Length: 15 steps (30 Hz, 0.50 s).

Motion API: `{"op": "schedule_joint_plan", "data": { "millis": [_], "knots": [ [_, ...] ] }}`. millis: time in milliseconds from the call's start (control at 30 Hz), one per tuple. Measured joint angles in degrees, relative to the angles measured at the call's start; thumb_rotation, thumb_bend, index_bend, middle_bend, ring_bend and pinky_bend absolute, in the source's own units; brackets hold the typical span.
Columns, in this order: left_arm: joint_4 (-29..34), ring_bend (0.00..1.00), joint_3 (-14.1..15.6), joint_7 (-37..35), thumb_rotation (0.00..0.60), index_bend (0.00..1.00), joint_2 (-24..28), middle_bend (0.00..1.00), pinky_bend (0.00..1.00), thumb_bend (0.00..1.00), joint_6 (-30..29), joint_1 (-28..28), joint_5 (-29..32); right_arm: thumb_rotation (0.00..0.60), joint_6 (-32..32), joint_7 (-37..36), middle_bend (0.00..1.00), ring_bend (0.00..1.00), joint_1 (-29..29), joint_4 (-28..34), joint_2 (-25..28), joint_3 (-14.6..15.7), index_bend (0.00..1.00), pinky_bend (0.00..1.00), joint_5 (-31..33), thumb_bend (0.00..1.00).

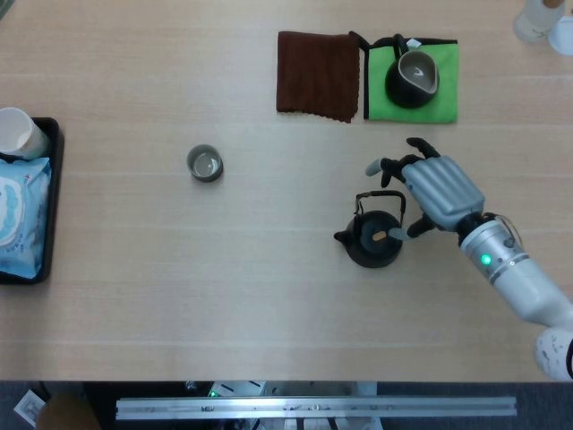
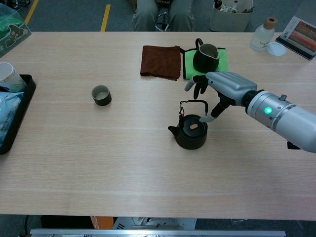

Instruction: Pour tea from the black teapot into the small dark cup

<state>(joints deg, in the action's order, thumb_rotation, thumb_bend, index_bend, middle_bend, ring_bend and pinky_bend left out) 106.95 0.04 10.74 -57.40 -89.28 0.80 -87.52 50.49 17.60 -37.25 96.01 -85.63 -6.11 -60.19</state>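
The black teapot [image 1: 372, 240] [image 2: 190, 136] stands upright right of the table's middle, spout to the left, its wire handle raised. My right hand [image 1: 428, 190] [image 2: 217, 85] hovers just right of and above it, fingers spread over the handle and thumb close to the lid; it holds nothing. The small dark cup [image 1: 205, 164] [image 2: 101, 95] sits well to the left, upright. My left hand is in neither view.
A brown cloth [image 1: 317, 74] and a green cloth [image 1: 443, 90] bearing a dark pitcher [image 1: 412, 77] lie at the back. A black tray [image 1: 50, 202] with a white cup and a blue packet sits at the left edge. A bottle [image 2: 260, 36] stands far right.
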Motion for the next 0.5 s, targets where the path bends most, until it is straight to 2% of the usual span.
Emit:
{"op": "schedule_joint_plan", "data": {
  "millis": [267, 500],
  "knots": [
    [-0.29, 0.26, 0.03, -0.13, 0.600, 0.28, -0.02, 0.28, 0.27, 0.41, -0.02, 0.09, 0.09, 0.600, -1.89, -1.34, 0.40, 0.31, -0.61, -0.41, -0.44, 0.92, 0.26, 0.06, 1.13, 0.00],
    [-0.36, 0.26, 0.08, -0.54, 0.600, 0.28, 0.13, 0.28, 0.27, 0.41, -0.57, 0.38, -0.25, 0.600, -0.84, -3.13, 0.40, 0.31, 0.14, 1.62, 0.59, 1.64, 0.26, 0.06, -1.73, 0.00]
  ]
}}
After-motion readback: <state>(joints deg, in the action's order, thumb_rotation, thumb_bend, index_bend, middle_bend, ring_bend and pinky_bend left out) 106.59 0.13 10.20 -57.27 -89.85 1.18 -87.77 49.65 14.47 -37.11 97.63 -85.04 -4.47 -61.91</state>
